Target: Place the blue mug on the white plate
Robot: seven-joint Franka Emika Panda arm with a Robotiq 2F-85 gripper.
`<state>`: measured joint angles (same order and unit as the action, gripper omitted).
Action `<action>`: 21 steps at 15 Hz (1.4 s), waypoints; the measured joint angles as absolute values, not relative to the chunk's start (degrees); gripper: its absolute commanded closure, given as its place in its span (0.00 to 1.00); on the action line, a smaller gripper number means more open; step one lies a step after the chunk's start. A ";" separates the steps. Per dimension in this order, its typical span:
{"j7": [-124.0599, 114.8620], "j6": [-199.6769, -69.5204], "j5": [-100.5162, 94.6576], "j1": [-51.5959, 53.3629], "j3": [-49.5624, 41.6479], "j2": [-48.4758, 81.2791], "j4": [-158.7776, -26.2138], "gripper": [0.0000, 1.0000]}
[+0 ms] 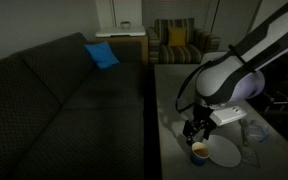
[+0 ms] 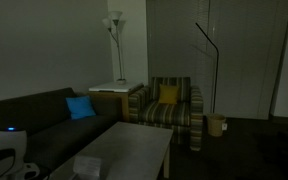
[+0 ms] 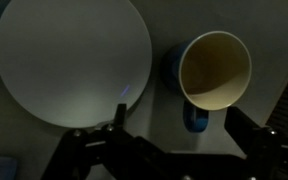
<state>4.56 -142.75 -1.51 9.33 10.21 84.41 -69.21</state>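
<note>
Wrist view looks straight down on the mug, which stands upright on the table just right of the plate. It is close to the plate's rim but not on it. The mug is blue outside and pale inside, and its handle points to the near edge of that picture, towards the gripper. The jaws are wide open and hold nothing. One of the dark fingers shows at the lower left and its partner at the lower right, with the mug's width roughly between their lines, a little closer to the right one.

In an exterior view the gripper hangs above the mug, apart from it, with the plate just beside the mug at the near end of the table.

The step in hand looks like the approach for the grasp. To do it well, centre the jaws on the mug's body first, nudging right in the wrist view, then come straight down. Keep the fingers off the handle, so they close on the round wall rather than on the loop. The left finger should land between mug and plate without touching the plate's rim. Close gently, since a round, smooth wall may slip or turn. Lift clear of the rim before moving across, and set the mug down flat near the plate's middle.
</note>
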 measured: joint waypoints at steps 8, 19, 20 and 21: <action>4.21 -141.68 -1.51 9.76 9.82 84.41 -69.07 0.00; -6.30 -152.07 -1.52 17.10 4.84 84.50 -70.71 0.00; -6.71 -152.83 -1.52 17.26 4.65 84.50 -70.94 0.00; -7.05 -153.59 -1.52 17.33 4.47 84.50 -71.19 0.00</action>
<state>-7.05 -153.59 -1.52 17.33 4.47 84.50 -71.19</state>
